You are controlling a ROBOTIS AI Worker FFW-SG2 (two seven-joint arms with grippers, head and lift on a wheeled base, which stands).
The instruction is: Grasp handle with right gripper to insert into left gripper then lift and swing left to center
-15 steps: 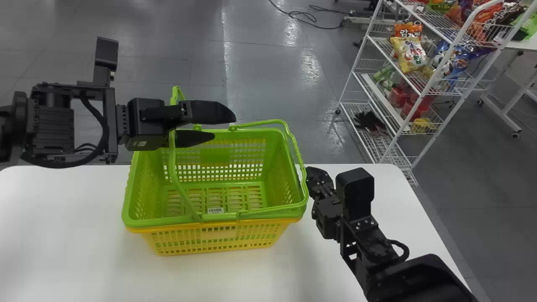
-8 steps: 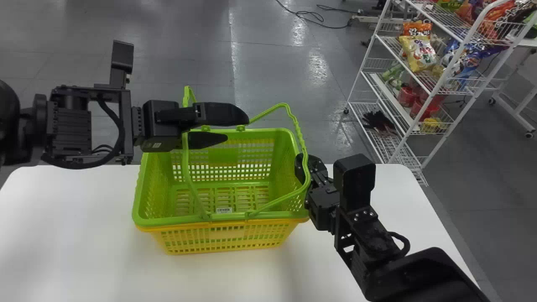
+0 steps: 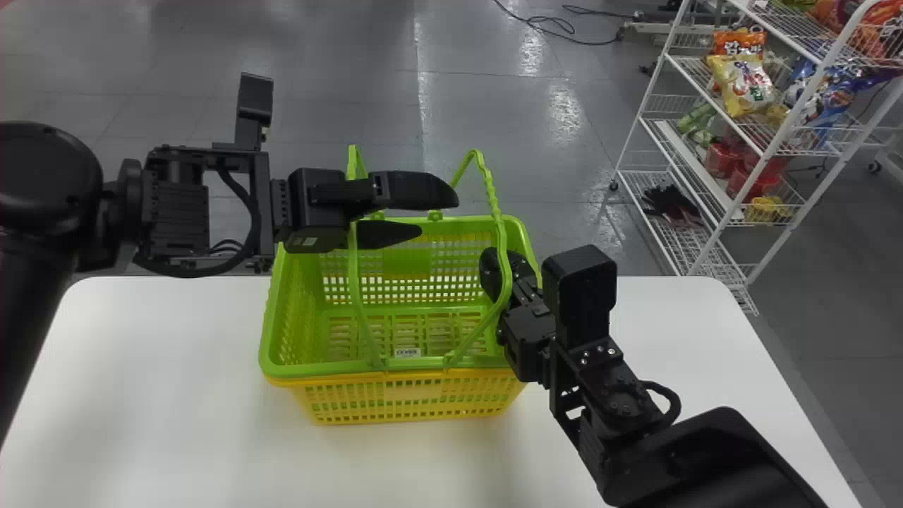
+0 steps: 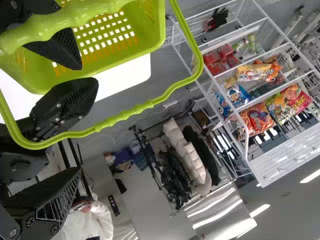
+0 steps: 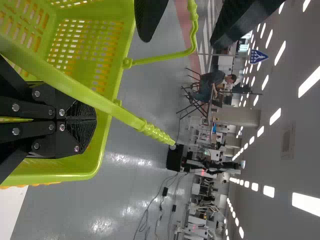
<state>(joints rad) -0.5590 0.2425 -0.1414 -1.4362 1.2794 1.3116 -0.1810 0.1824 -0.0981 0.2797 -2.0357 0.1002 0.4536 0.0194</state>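
So here's where our two arms are at: we've got the green basket (image 3: 317,368) nested in a yellow basket (image 3: 331,379) on the white table (image 3: 176,423), and both of its handles are swung up. Our left gripper (image 3: 417,210) is up over the left part of the basket, fingers spread well apart, with the left handle (image 3: 355,282) running between them, so we haven't got it clamped. Our right gripper (image 3: 490,264) is over the right end of the green basket, near the rim, its fingers pressed together tip to tip. The right handle (image 3: 492,190) is raised and leans to the right, crossing in front of that gripper in the head view and the right wrist view. It's beside the fingers rather than pinched by them, and honestly we can't tell if they're touching. Off to the right, beyond the table, there's a white wire rack (image 3: 776,144) with snack bags (image 3: 741,77) on it.
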